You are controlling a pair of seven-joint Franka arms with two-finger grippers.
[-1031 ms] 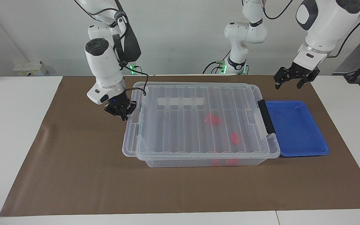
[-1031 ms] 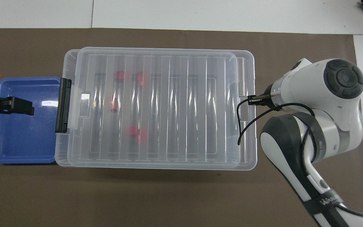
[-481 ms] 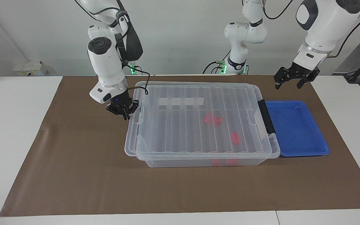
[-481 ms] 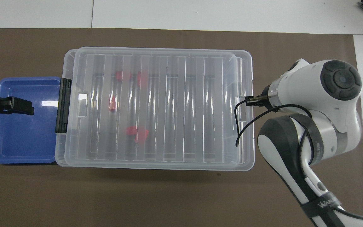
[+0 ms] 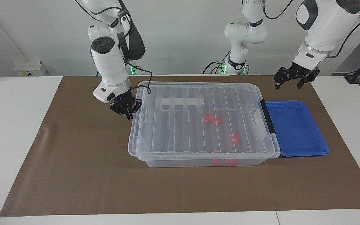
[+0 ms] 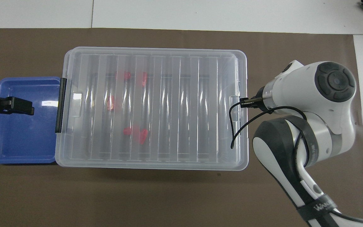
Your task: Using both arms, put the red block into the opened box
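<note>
The clear box (image 5: 183, 162) stands mid-table with its ribbed lid (image 5: 183, 125) lying on top, almost square over it. Several small red pieces (image 5: 214, 119) (image 6: 135, 132) show through the lid on the box floor; I cannot tell which is the red block. At the lid's end edge toward the right arm's end of the table, my right gripper (image 5: 127, 112) is shut on the rim. Most of it is hidden under the arm in the overhead view. My left gripper (image 5: 292, 79) (image 6: 17, 106) hangs open and waits over the blue tray.
A shallow blue tray (image 5: 295, 131) (image 6: 20, 138) butts against the box's black end handle (image 5: 267, 120) toward the left arm's end. Brown mat covers the table around both. The right arm's black cable (image 6: 238, 126) droops over the lid's end.
The right gripper has travelled toward the left arm's end, and the lid has slid with it over the box. The left arm has not moved.
</note>
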